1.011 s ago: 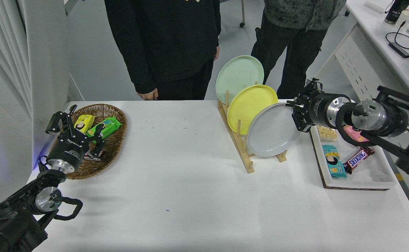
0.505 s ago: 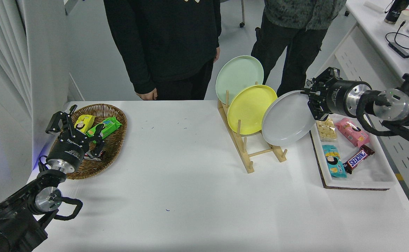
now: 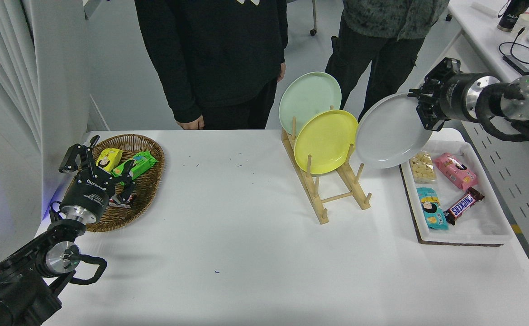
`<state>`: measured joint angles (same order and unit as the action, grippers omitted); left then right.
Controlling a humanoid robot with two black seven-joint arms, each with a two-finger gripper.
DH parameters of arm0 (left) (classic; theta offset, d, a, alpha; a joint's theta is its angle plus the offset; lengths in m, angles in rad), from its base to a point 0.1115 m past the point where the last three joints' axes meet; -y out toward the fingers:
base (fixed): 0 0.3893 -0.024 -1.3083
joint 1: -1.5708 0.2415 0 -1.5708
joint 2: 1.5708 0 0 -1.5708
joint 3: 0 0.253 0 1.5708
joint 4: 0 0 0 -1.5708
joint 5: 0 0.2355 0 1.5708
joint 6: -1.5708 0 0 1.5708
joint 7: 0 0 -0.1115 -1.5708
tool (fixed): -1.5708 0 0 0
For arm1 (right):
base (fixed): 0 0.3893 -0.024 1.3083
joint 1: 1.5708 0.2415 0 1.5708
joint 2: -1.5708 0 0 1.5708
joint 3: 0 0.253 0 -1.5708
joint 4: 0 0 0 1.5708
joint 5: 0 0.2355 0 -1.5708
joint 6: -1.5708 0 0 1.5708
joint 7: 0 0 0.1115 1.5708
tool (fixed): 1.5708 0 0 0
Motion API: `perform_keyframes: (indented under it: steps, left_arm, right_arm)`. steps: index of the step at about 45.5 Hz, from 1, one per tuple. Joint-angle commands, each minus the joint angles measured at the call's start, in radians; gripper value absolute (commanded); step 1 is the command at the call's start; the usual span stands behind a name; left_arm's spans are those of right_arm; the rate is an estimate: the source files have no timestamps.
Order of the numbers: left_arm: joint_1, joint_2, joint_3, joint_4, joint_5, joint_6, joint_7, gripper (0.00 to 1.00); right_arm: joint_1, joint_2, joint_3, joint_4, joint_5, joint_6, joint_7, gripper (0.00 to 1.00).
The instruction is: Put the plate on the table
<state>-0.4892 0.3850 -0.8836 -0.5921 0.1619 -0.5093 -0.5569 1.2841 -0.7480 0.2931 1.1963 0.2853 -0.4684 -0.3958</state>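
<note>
My right gripper (image 3: 422,108) is shut on the right rim of the light-grey plate (image 3: 388,133). It holds the plate tilted in the air, above and to the right of the wooden rack (image 3: 332,190), over the white table (image 3: 246,244). The plate is clear of the rack. My left gripper (image 3: 93,159) is open and parked at the lower left, over the wicker basket (image 3: 151,149).
A yellow plate (image 3: 325,140) and a pale green plate (image 3: 307,99) stand in the rack. A white tray (image 3: 477,226) with snacks lies at the right, just below the held plate. Two people stand at the far side. A white desk (image 3: 495,40) is at the far right.
My right gripper has lifted the grey plate out of the rack's front slot and carried it up and to the right. The left arm has not moved.
</note>
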Motion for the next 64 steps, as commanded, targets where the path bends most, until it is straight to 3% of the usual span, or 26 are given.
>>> perform_keyframes:
  steps: [1,9,16,28,35,64]
  left_arm:
    - [0.0,0.0,0.0,0.0,0.001,0.0,0.0,0.98]
    - [0.0,0.0,0.0,0.0,0.001,0.0,0.0,0.98]
    - [0.0,0.0,0.002,0.0,0.001,0.0,0.0,0.98]
    - [0.0,0.0,0.002,0.0,-0.001,0.0,0.0,0.98]
    - [0.0,0.0,0.003,0.0,-0.001,0.0,0.0,0.98]
    - [-0.003,0.0,0.003,0.0,-0.001,0.0,0.0,0.98]
  right_arm:
    - [0.031,0.018,-0.006,-0.072,0.04,0.002,-0.008,0.0]
    - [0.09,-0.013,-0.169,-0.078,0.173,0.111,0.064,0.0]
    - [0.231,-0.037,-0.472,-0.078,0.415,0.237,0.182,0.0]
    - [0.452,0.038,-0.891,-0.055,0.742,0.387,0.305,0.0]
    - [0.454,0.076,-0.914,0.002,0.776,0.39,0.331,0.0]
    - [0.379,0.173,-0.983,0.048,1.339,0.326,0.385,0.0]
